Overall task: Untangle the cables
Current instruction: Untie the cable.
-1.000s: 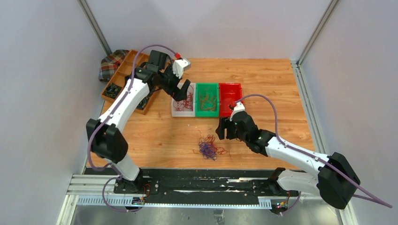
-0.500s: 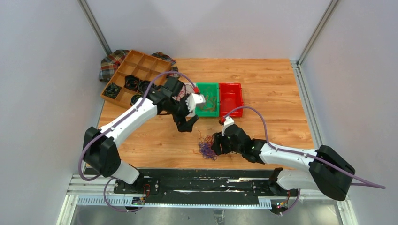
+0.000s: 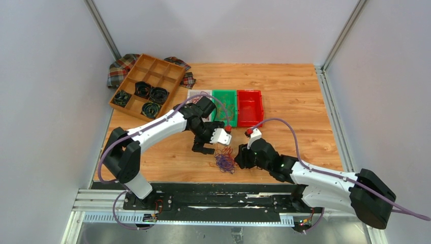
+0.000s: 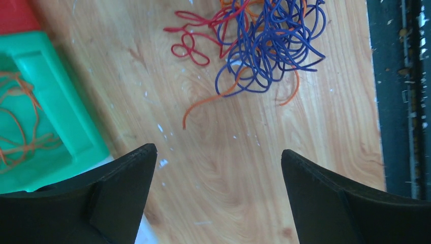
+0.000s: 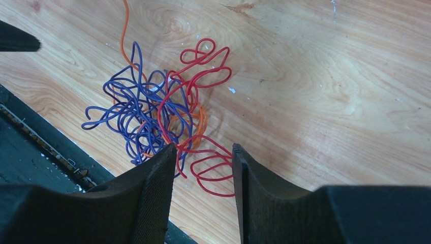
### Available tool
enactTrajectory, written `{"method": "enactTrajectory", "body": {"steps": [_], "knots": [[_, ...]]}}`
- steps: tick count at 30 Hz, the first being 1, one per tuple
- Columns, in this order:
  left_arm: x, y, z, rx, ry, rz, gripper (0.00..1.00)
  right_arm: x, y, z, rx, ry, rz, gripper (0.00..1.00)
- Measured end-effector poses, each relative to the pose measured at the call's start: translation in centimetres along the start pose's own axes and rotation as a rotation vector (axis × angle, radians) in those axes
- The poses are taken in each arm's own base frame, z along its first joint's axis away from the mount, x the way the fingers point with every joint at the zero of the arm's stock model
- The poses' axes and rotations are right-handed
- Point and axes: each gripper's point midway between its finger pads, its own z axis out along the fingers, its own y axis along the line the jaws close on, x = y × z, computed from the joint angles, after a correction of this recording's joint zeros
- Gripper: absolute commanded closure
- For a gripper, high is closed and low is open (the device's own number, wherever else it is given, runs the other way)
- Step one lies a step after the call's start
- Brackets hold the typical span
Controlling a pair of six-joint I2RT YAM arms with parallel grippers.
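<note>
Against the frame a second back, the left tool (image 3: 203, 148) is off the far bins and down by the cables (image 3: 223, 161). The right tool (image 3: 242, 156) is in from open worktop (image 3: 300, 96) to the clump's edge, its jaws narrower than then.

The cables lie loose on the worktop as one small knot of purple, red and orange, between the two tools and just ahead of each. The left tool is spread wide and holds nothing. The knot sits beyond its tips, toward its right finger, and the green bin (image 4: 56, 112) is off to its left. The right tool is half closed with a gap left, low over the wood, straddling red loops at the knot's near edge (no pinch yet, going by its wrist view).

The step in hand looks like singling out one red strand to draw free. The next move calls for the left jaws to come down and close on the cables, while the right tool backs away. A slow pull away should follow, so the whole knot does not drag along.
</note>
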Motion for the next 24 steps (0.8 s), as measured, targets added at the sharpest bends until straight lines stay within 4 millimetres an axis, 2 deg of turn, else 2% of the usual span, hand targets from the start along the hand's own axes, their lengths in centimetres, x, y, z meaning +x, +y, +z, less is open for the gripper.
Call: {"method": "enactTrajectory", "body": {"steps": [3, 10, 13, 18, 21, 24], "knots": [[-0.4, 0.4, 1.2, 0.031, 0.014, 0.095, 0.12, -0.3, -0.2, -0.4, 0.007, -0.02, 0.009, 0.58], [-1.3, 1.2, 3.5, 0.08, 0.049, 0.238, 0.51, -1.5, -0.4, -1.5, 0.011, -0.088, 0.034, 0.6], [-1.2, 1.4, 3.8, 0.083, 0.066, 0.27, 0.61, -1.4, -0.8, -1.8, 0.02, -0.104, 0.044, 0.61], [-0.8, 1.6, 3.8, 0.08, 0.1, 0.316, 0.66, -0.7, -1.7, -2.2, 0.039, -0.116, 0.057, 0.63], [-0.6, 1.7, 3.7, 0.078, 0.116, 0.326, 0.76, -1.1, -1.7, -2.4, 0.039, -0.133, 0.064, 0.64], [-0.5, 1.6, 3.7, 0.078, 0.119, 0.321, 0.92, -1.4, -1.9, -2.5, 0.045, -0.142, 0.069, 0.66]]}}
